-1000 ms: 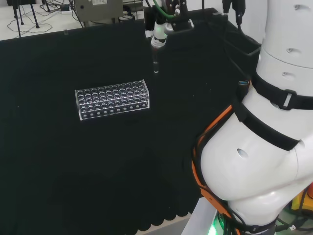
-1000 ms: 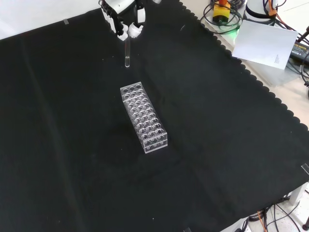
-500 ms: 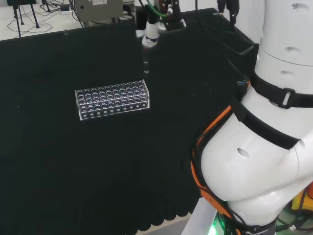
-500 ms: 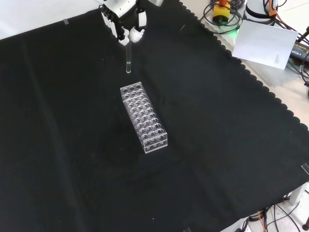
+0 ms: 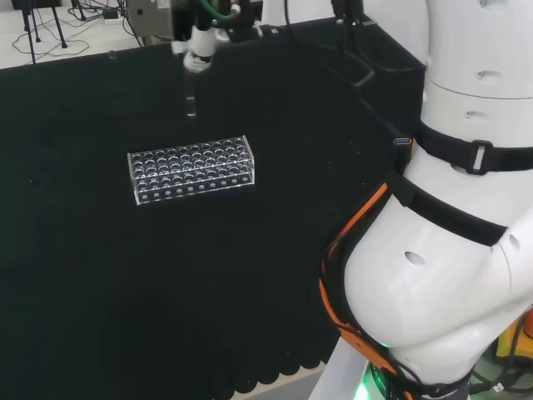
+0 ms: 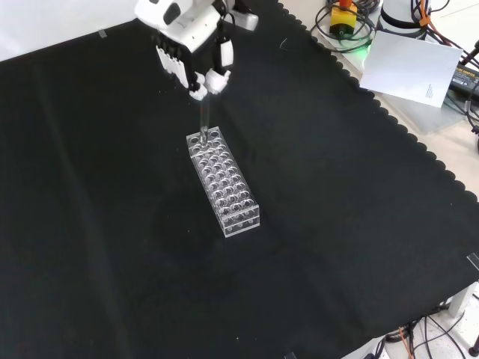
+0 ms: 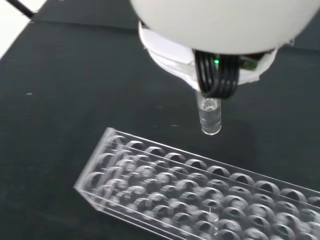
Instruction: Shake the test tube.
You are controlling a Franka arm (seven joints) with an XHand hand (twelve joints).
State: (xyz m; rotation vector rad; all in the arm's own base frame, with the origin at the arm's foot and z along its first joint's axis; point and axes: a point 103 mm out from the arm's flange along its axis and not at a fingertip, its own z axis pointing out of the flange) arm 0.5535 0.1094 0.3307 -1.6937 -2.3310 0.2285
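My hand (image 6: 191, 45) hangs above the cloth with its fingers pinched on the top of a clear glass test tube (image 6: 203, 123), which points straight down. In the head view the hand (image 5: 200, 46) is up at the far side of the bench, and the test tube (image 5: 191, 98) hangs behind the clear plastic rack (image 5: 191, 170). In the front view the tube's lower end lies over the far end of the rack (image 6: 223, 182). The wrist view has the test tube (image 7: 209, 115) close above the rack (image 7: 190, 192), clear of its holes.
The rack's many holes all look empty. Black cloth lies bare all round it. Beyond the cloth's scalloped edge in the front view lie a white sheet (image 6: 415, 67) and cables (image 6: 340, 26). The arm's white links (image 5: 450, 233) take up the head view's right.
The hand has carried the tube leftward in the head view, from beside the rack's right end to behind its middle. In the front view it has come toward the rack's far end.
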